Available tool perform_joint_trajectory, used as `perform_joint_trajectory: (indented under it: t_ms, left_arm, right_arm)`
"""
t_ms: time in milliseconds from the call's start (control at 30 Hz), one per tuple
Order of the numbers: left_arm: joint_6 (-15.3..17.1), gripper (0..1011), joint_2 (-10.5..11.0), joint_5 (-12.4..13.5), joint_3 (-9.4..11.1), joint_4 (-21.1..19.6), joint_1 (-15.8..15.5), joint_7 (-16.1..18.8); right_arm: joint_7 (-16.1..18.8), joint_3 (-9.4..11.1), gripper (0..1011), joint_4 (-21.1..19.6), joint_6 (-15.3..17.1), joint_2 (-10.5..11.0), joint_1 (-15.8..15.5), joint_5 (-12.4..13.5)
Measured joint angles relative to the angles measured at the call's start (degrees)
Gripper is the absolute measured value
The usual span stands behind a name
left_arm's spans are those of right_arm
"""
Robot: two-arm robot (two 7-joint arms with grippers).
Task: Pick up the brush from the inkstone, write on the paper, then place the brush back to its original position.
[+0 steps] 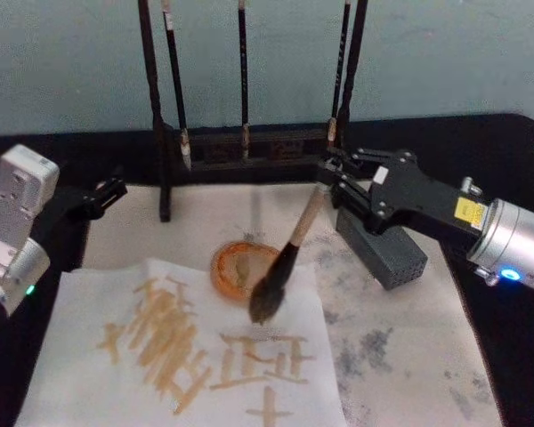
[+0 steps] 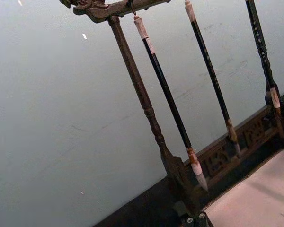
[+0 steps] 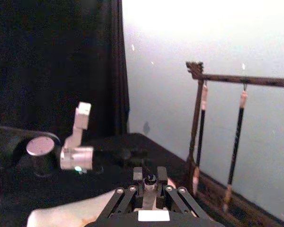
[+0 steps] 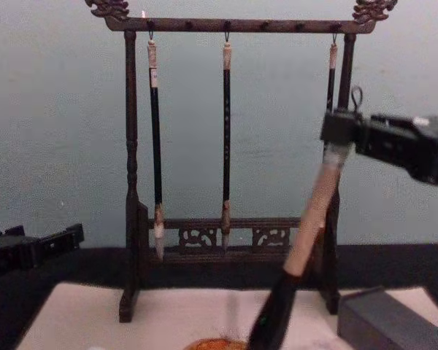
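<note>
Gripping the brush (image 1: pixel 295 240) by its handle top, the right gripper (image 1: pixel 327 171) had its jaws clamped on it. Hairs hung over the near edge of the inkstone (image 1: pixel 236 267). Left gripper (image 1: pixel 107 191) sat parked, well left of the inkstone. Risk: with so high a pinch, the tilted brush could pivot and smear.

Dark wooden rack (image 4: pixel 233 237) at back; wide off-white paper sheet (image 1: pixel 80 374) front-left, round orange dish (image 1: pixel 231 267) at its far edge; dark rectangular block (image 1: pixel 383 253) right of dish; thick beige-handled brush (image 1: pixel 289 258) slanting between them
</note>
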Motion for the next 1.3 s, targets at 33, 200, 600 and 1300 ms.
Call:
perform_joint_trajectory:
  t_ms: [33,200,600,1300]
  left_arm:
    - [0.0,1000,0.0,0.0,0.0,0.0,0.0,0.0]
    - [0.0,1002,0.0,0.0,0.0,0.0,0.0,0.0]
    - [0.0,1002,0.0,0.0,0.0,0.0,0.0,0.0]
    - [0.0,1002,0.0,0.0,0.0,0.0,0.0,0.0]
  right_arm:
    - [0.2,0.0,178,-0.4,0.1,-0.2,0.1,0.3]
    - [0.7,-0.6,178,-1.5,0.7,-0.9,0.5,1.2]
    - [1.5,-3.9,178,-2.1,1.6,-2.0,0.9,1.7]
    - [1.2,-4.1,178,1.4,1.8,-1.6,0.9,1.8]
